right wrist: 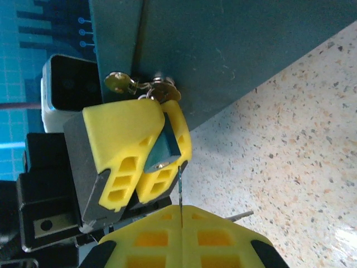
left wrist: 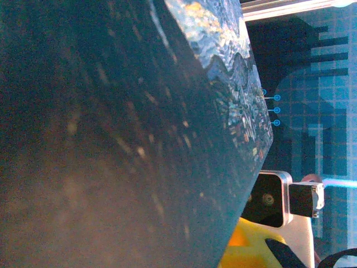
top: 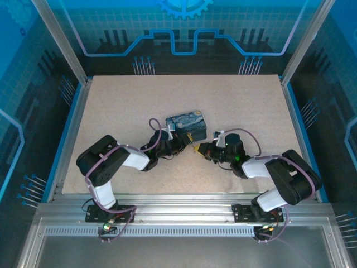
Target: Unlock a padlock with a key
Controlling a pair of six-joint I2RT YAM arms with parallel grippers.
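In the right wrist view the small bluish padlock (right wrist: 164, 146) hangs from a brass hasp (right wrist: 139, 86) on the dark blue box (right wrist: 223, 50). My left gripper (right wrist: 160, 127) is shut on the padlock, one yellow finger on each side of its body. The keyhole end (right wrist: 161, 164) faces my right gripper (right wrist: 181, 208). That gripper is shut on the key (right wrist: 181, 187), a thin dark blade standing up from between its pads. The blade's tip sits just right of the keyhole, close to the padlock's lower corner. From above, both grippers (top: 186, 143) (top: 199, 148) meet at the box's front.
The blue box with yellow swirls (top: 188, 126) lies mid-table on the speckled tabletop (top: 139, 100). Its side (left wrist: 111, 139) stands very close to the left wrist camera. The right wrist's camera housing (left wrist: 273, 198) shows past the box's edge. Blue enclosure walls ring the table.
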